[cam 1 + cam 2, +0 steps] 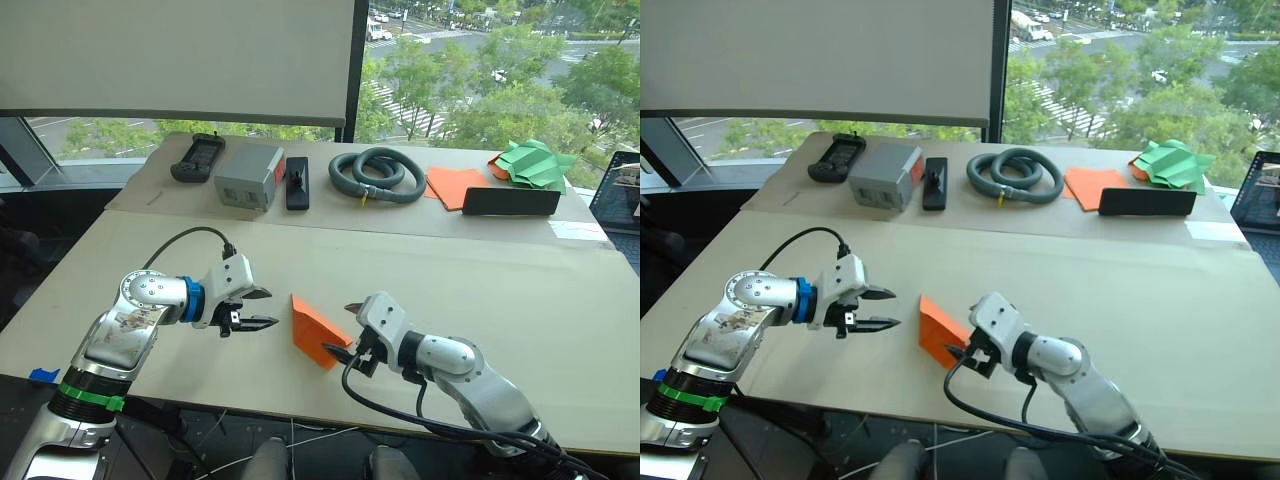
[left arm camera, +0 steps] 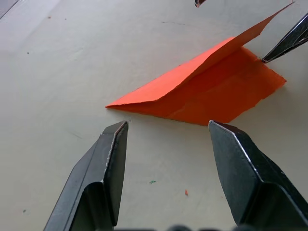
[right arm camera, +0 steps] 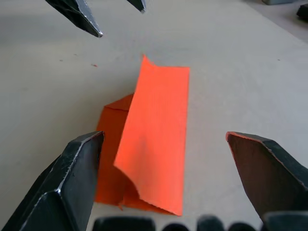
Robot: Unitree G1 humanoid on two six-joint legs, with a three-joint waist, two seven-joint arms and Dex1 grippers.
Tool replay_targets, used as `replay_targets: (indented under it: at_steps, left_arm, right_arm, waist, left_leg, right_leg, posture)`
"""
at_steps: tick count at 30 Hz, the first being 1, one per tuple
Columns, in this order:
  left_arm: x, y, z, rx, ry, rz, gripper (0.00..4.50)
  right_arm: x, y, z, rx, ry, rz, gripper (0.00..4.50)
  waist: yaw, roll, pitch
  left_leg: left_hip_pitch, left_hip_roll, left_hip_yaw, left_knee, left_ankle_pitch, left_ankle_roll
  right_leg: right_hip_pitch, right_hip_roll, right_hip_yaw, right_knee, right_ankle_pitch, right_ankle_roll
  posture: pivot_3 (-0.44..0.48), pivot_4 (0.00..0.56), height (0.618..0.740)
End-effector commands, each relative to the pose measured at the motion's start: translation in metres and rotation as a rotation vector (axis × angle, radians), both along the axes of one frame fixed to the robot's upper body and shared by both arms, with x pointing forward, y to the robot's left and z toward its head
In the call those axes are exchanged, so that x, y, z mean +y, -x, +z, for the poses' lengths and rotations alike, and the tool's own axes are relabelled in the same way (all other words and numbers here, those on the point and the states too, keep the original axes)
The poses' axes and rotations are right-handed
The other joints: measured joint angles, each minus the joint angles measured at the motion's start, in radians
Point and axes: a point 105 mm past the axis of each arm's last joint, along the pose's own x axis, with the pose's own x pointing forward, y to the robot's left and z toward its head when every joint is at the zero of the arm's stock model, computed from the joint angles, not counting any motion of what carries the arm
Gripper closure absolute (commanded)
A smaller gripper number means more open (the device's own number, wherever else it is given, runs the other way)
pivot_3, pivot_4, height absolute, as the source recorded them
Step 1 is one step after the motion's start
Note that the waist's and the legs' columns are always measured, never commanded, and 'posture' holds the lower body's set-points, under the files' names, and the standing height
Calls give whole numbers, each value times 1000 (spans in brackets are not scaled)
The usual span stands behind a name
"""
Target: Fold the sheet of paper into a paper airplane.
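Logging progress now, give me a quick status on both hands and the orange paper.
Left hand open, right hand open, flanking the sheet of paper. Sheet partly folded, one flap raised, on the table. Nothing in the way.

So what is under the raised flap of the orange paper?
Under the raised flap of the sheet of paper lies its own lower layer, flat on the table. The flap hides the part right beneath its fold.

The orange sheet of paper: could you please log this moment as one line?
sheet of paper: partly folded, flap raised, on table | left gripper: open, beside | right gripper: open, at sheet
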Motion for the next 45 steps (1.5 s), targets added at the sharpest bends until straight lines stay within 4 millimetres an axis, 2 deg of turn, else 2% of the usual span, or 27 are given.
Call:
replay_targets:
  at_steps: [1,7,10,11,15,19,23,27,34,37,45]
  left_arm:
    - [1,0,8,-22,58,19,1663]
    - [5,0,4,-10,74,40,1663]
    - [6,0,5,-7,91,50,1663]
    - [7,-1,5,-8,96,53,1663]
    - [10,-4,8,-3,141,90,1663]
    - [12,-4,11,32,208,112,1663]
    - [15,-1,15,55,266,105,1663]
    - [23,1,6,56,219,118,1663]
    - [20,3,8,56,245,125,1663]
    - [19,2,8,60,251,125,1663]
    - [16,-5,6,69,245,99,1663]
  right_arm:
    - [3,5,6,-43,-36,13,1133]
    - [4,8,-1,-31,-37,50,3320]
    - [4,6,-5,-35,-12,84,4288]
    - [4,6,-6,-38,-4,100,4451]
    - [12,6,1,-143,47,239,4451]
    - [14,5,-1,-332,247,469,4451]
    - [15,-6,3,-444,338,605,4451]
    - [5,-29,-11,-389,399,577,4451]
    - [9,-27,-19,-333,339,534,4451]
    - [11,-24,-17,-318,298,511,3606]
    - [6,-16,-3,-254,229,455,811]
  waist:
    - [-1,0,0]
    - [-7,0,0]
    - [-6,0,0]
    - [-6,0,0]
    - [-7,0,0]
    - [-8,0,0]
    - [-9,0,0]
    - [-9,0,0]
    - [-6,0,0]
    - [-6,0,0]
    - [-6,0,0]
  left_leg:
    - [0,0,0,0,0,0]
    - [2,0,0,0,2,3]
    - [2,0,0,0,0,0]
    - [2,0,0,0,0,0]
    - [2,0,0,0,0,0]
    - [3,0,0,0,0,1]
    - [4,0,1,1,4,6]
    - [5,0,1,1,6,9]
    - [5,0,0,1,6,9]
    - [5,0,0,1,6,9]
    - [6,0,0,1,6,8]
  right_leg:
    - [0,0,0,1,0,0]
    - [1,1,0,1,0,0]
    - [1,1,0,1,0,0]
    - [1,1,0,1,0,0]
    - [1,1,0,1,0,0]
    - [2,1,0,2,0,0]
    - [3,1,0,2,0,0]
    - [4,1,0,2,0,0]
    - [4,2,1,3,0,0]
    - [4,2,1,3,0,0]
    - [4,2,2,4,0,0]
  posture:
    - [0,150,702]
    - [0,150,702]
    - [0,150,702]
    - [0,150,702]
    - [0,150,702]
    - [0,150,702]
    - [0,150,702]
    - [0,150,702]
    - [0,150,702]
    - [0,150,702]
    - [0,150,702]
